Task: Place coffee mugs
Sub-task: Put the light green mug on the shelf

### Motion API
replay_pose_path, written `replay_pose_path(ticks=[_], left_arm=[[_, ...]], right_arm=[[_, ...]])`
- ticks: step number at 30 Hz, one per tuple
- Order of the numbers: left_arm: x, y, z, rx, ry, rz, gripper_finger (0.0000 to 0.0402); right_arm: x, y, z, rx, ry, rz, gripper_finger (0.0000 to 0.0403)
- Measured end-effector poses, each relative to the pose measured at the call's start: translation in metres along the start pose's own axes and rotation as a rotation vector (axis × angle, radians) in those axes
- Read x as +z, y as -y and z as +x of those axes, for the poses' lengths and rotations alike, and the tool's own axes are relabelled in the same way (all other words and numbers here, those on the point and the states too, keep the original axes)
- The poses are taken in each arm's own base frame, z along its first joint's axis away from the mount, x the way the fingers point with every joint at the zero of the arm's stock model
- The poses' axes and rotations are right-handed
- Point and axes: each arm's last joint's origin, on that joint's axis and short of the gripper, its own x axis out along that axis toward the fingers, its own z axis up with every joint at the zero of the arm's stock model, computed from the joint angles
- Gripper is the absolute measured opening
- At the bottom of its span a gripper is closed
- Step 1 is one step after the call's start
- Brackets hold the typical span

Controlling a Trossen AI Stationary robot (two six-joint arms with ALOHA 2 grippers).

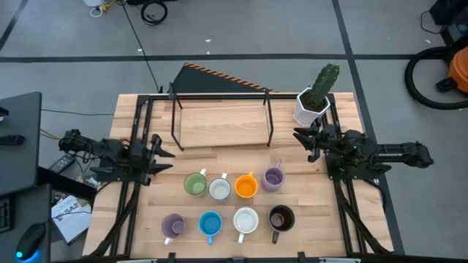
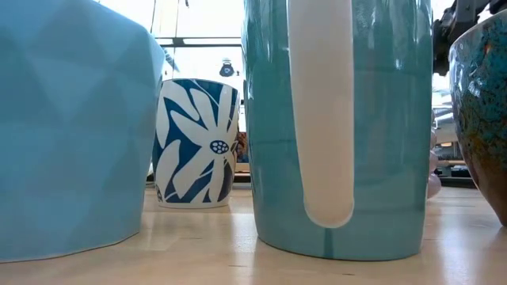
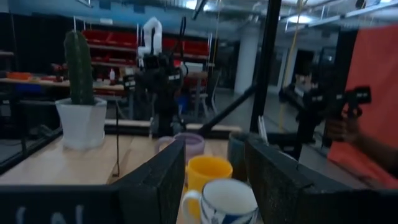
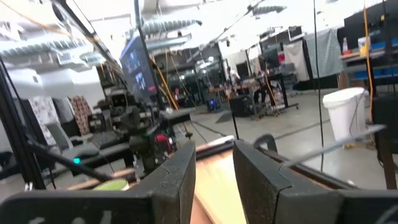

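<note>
Low view: blue mug (image 2: 341,127) w/ white handle facing camera fills over a third of frame, with a blue-and-white floral mug visible behind it to the left; a faceted pale-blue vessel (image 2: 71,127) and a speckled dark mug (image 2: 482,119) are cut off at the edges.

High view: wooden counter (image 1: 131,117) on grey floor; black wire rack (image 1: 223,117) at rear, potted cactus (image 1: 316,95) at rear right corner. Eight coffee mugs upright in two rows at front centre: green mug (image 1: 195,183), grey-white mug (image 1: 220,189), orange mug (image 1: 246,187), lilac mug (image 1: 273,177); second lilac mug (image 1: 173,225), blue, white mug (image 1: 246,219), dark. Front-row handles point toward front edge.

Left end effector (image 1: 162,152) at left edge, fingers (image 3: 155,180) apart, empty. Right end effector (image 1: 301,136) beside cactus, fingers (image 4: 180,174) apart, empty.
</note>
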Motion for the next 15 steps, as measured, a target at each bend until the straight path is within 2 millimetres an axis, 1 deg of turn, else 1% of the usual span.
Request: replay_pose_path(ticks=[5,10,13,15], left_arm=[[0.0044,0.0002,-0.0001,-0.001,0.045,-0.012,0.0172],[0.0053,-0.0021,-0.0002,0.08,0.057,-0.023,0.0172],[0.0049,-0.0023,-0.0002,0.082,0.058,-0.135,0.0172],[0.005,-0.0023,0.0005,0.086,0.057,-0.169,0.0172]], right_arm=[[0.0023,-0.0004,0.0,0.004,0.023,0.006,0.0114],[0.0019,-0.0006,0.0,0.013,0.018,0.034,0.0114],[0.0002,-0.0005,0.0008,0.011,0.001,0.053,0.0114],[0.0003,-0.0008,0.0019,0.012,0.004,0.057,0.0114]])
